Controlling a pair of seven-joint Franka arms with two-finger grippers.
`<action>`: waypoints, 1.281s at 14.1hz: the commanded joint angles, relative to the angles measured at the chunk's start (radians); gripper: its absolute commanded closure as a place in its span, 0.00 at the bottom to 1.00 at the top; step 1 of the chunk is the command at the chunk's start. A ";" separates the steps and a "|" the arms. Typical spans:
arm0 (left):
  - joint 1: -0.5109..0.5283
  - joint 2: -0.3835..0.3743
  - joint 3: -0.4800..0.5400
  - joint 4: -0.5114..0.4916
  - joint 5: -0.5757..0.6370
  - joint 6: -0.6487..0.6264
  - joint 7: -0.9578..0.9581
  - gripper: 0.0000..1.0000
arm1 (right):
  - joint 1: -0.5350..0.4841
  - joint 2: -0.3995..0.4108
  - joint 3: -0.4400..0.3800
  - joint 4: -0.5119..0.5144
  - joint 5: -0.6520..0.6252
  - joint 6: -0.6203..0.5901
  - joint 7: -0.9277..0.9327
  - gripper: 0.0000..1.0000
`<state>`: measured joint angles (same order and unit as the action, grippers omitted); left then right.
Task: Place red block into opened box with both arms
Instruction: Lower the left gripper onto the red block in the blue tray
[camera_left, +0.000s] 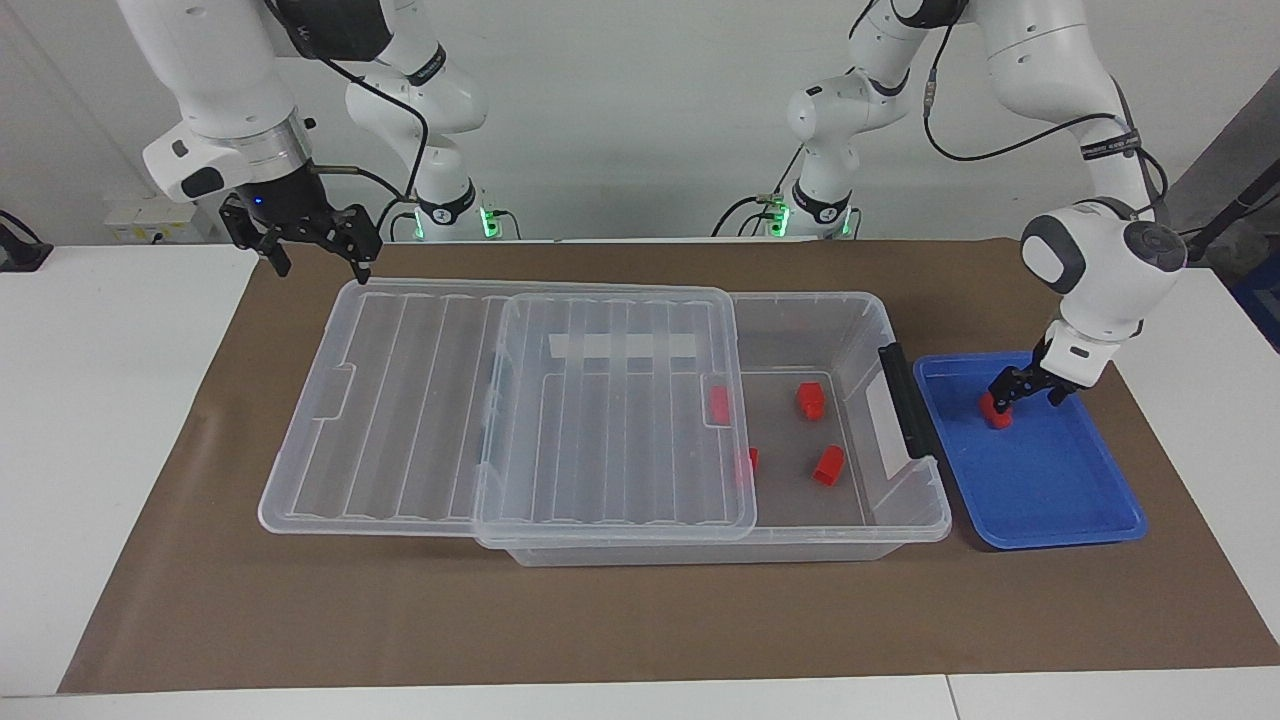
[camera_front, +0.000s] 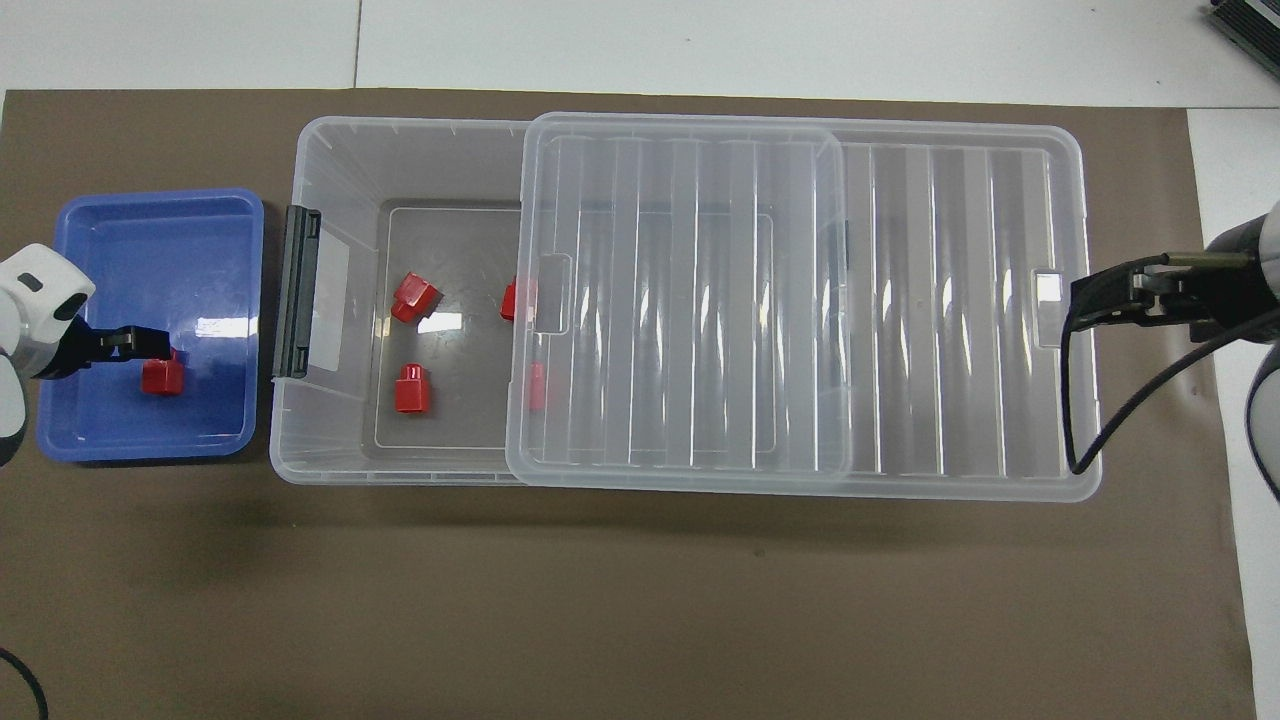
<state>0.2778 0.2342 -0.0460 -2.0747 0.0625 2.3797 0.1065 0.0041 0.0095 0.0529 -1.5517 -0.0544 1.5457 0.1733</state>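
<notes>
Left gripper (camera_left: 1026, 393) is down in the blue tray (camera_left: 1060, 500), its fingers spread wide, one fingertip (camera_left: 997, 396) right at the red block (camera_left: 993, 413) and the other apart from it. Whether that fingertip touches the block I cannot tell; nothing is gripped. From overhead the gripper (camera_front: 130, 343) covers the block's (camera_front: 160, 378) edge.

That block lies in the tray, which sits on the brown mat (camera_left: 640, 620) just beside the box (camera_left: 900, 520), at the left arm's end of the table, next to the box's black handle (camera_left: 905, 400).

The box's lid (camera_left: 500, 410) is slid toward the right arm's end, leaving the handle end open. Two more red blocks (camera_left: 810, 399) (camera_left: 828, 465) lie on the open part of the box floor, and two others (camera_left: 719, 404) (camera_left: 748, 460) lie at the lid's edge, partly seen through it.

Right gripper (camera_left: 316, 250) hangs with fingers wide apart and empty, over the end of the lid nearest the right arm's base. Overhead it (camera_front: 1095, 300) shows at the lid's end, by the tab (camera_front: 1048, 288).
</notes>
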 joint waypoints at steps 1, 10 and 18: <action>-0.015 -0.023 -0.006 -0.038 0.022 0.024 -0.057 0.00 | -0.021 -0.002 0.019 -0.008 0.013 -0.009 0.003 0.00; -0.012 -0.023 -0.006 -0.084 0.022 0.038 -0.008 0.00 | -0.027 -0.003 0.015 -0.013 0.045 0.001 0.000 0.00; -0.015 -0.021 -0.006 -0.084 0.022 0.029 -0.007 0.47 | -0.027 -0.003 0.016 -0.013 0.045 0.002 0.000 0.00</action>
<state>0.2686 0.2337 -0.0582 -2.1288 0.0631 2.3931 0.0966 -0.0041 0.0098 0.0539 -1.5573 -0.0239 1.5456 0.1733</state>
